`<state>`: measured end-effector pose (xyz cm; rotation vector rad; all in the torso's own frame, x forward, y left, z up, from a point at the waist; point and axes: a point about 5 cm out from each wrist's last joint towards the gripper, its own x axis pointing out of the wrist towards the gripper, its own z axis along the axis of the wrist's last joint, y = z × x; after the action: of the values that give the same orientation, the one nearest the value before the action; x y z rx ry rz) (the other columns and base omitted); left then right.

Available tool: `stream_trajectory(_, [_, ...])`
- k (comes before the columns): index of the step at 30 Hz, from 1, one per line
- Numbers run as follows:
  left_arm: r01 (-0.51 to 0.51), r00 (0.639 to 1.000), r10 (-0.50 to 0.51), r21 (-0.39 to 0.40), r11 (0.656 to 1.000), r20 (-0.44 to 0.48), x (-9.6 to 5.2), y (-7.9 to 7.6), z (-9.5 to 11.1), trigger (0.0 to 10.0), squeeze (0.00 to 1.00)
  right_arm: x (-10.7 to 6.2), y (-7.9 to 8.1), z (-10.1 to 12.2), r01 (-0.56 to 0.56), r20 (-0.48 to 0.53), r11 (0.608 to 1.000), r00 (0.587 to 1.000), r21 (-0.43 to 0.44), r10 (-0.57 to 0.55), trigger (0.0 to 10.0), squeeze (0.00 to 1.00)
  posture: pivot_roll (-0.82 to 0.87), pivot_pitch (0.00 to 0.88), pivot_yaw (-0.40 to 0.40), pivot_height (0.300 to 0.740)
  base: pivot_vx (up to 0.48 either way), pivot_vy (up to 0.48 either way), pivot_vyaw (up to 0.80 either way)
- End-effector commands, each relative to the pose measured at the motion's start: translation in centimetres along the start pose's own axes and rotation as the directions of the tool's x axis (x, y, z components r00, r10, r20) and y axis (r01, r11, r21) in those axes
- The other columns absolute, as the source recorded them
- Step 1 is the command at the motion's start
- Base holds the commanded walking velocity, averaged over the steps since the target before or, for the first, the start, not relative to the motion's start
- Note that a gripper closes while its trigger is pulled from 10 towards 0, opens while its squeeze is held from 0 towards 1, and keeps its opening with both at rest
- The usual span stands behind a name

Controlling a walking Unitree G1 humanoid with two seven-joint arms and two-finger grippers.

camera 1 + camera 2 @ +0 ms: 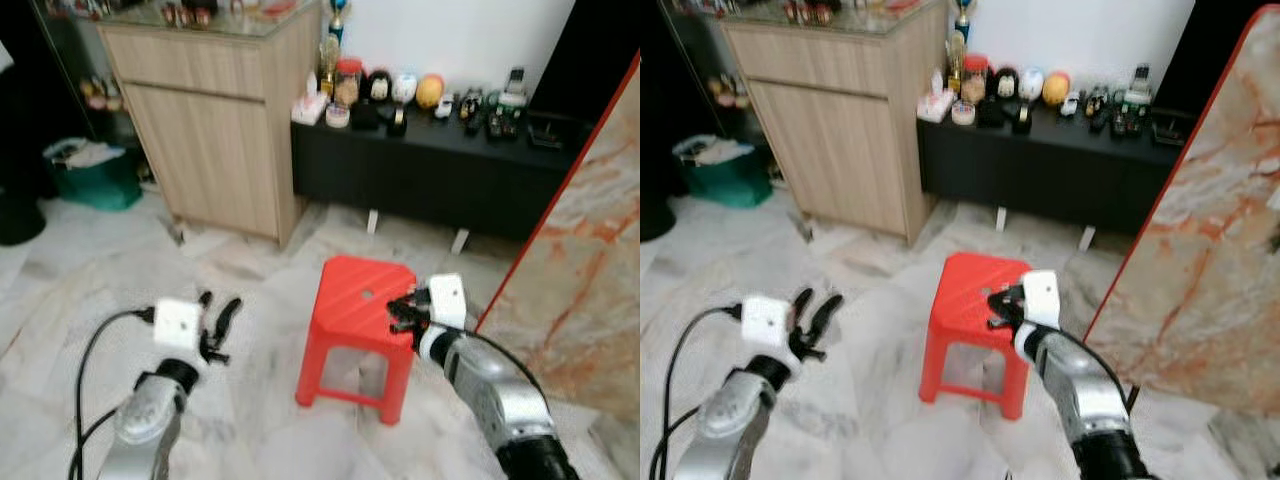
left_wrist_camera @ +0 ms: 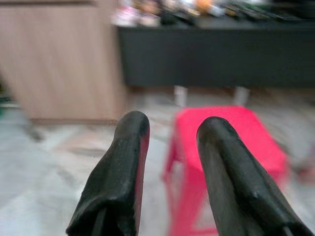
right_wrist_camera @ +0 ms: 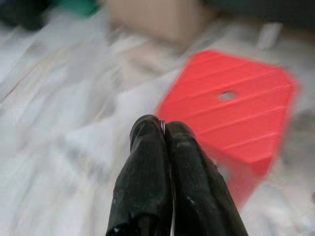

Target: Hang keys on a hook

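Right gripper (image 3: 163, 129): fingers pressed together, tips touching. A thin sliver of metal shows at the tip seam in the right wrist view, too small to tell what it is. Cannot confirm keys from these frames, and no hook can be made out.

Right arm reaches forward from the lower right, silver forearm angled up and inward, white wrist block at its end. Gripper sits at the right edge of the red plastic stool (image 1: 358, 296), over the seat's near right corner. Whether it touches the seat is unclear.

Left gripper (image 1: 216, 325): fingers spread with a clear gap between them, holding nothing. Left wrist view shows both black fingers (image 2: 123, 172) apart, pointing toward the stool and the cabinets behind it. Left arm is raised low on the left, well apart from the stool, over the pale marble floor (image 1: 80, 280). A black cable (image 1: 90, 350) loops off its wrist.

Stool: red, square ribbed top with a small hole in the centre, four legs, standing upright on the floor between the two arms.

Behind: a wooden cabinet (image 1: 215, 130) on the left, a low black sideboard (image 1: 420, 175) beside it carrying jars and small items. A marble-patterned panel (image 1: 590, 270) with a red edge stands on the right. A green basket (image 1: 95, 180) is at far left.
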<state>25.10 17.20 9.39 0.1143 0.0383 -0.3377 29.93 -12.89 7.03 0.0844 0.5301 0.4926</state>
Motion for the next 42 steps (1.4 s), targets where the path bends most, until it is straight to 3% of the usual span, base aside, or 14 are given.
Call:
stream_trajectory(1, [0.164, 0.986, -0.163, 0.045, 0.986, -0.020, -0.1, -2.1, 0.6, 10.0, 0.00, -0.1, 1.9, 0.6, -0.125, -0.021, 0.990, 0.992, -0.058, 0.124, 10.0, 0.00, 0.09, 0.023, -0.076, 0.740, 0.000, 0.000, 0.00])
stream_trajectory(7, [0.301, 0.953, -0.298, 0.058, 0.952, -0.055, -0.1, -3.8, 1.5, 10.0, 0.00, 0.2, 3.4, 1.6, -0.141, -0.023, 0.990, 0.990, -0.006, 0.141, 10.0, 0.00, 0.09, 0.020, -0.085, 0.740, 0.000, 0.000, 0.00])
stream_trajectory(10, [0.403, 0.913, -0.393, 0.089, 0.911, -0.110, -0.2, -5.1, 1.9, 10.0, 0.00, 0.2, 4.8, 1.8, -0.173, -0.059, 0.985, 0.983, 0.001, 0.173, 10.0, 0.00, 0.10, 0.019, -0.090, 0.740, 0.000, 0.000, 0.00])
stream_trajectory(18, [0.475, 0.869, -0.425, 0.184, 0.860, -0.254, 0.3, -5.3, 1.7, 10.0, 0.00, 0.5, 6.8, 2.7, -0.190, -0.020, 0.980, 0.981, 0.060, 0.192, 10.0, 0.00, 0.09, 0.007, -0.079, 0.740, 0.000, 0.000, 0.00])
stream_trajectory(22, [0.454, 0.877, -0.395, 0.207, 0.867, -0.274, 0.9, -4.9, 1.6, 10.0, 0.00, 0.4, 7.3, 3.0, -0.192, -0.021, 0.979, 0.981, 0.065, 0.194, 10.0, 0.00, 0.09, 0.007, -0.075, 0.740, 0.000, 0.000, 0.00])
stream_trajectory(25, [0.460, 0.865, -0.371, 0.238, 0.856, -0.336, 1.6, -4.7, 1.2, 10.0, 0.00, 0.3, 7.8, 3.2, -0.193, -0.021, 0.978, 0.981, 0.075, 0.195, 10.0, 0.00, 0.08, 0.017, -0.076, 0.740, 0.000, 0.000, 0.00])
stream_trajectory(33, [0.414, 0.886, -0.331, 0.234, 0.880, -0.324, 2.8, -4.9, 1.6, 10.0, 0.00, 0.0, 8.5, 3.4, -0.213, -0.023, 0.973, 0.976, 0.087, 0.216, 10.0, 0.00, 0.07, 0.032, -0.078, 0.740, 0.000, 0.000, 0.00])
stream_trajectory(42, [0.415, 0.889, -0.340, 0.224, 0.882, -0.308, 3.2, -5.1, 1.9, 10.0, 0.00, 0.0, 8.7, 3.5, -0.216, -0.031, 0.972, 0.975, 0.092, 0.220, 10.0, 0.00, 0.07, 0.037, -0.081, 0.740, 0.000, 0.000, 0.00])
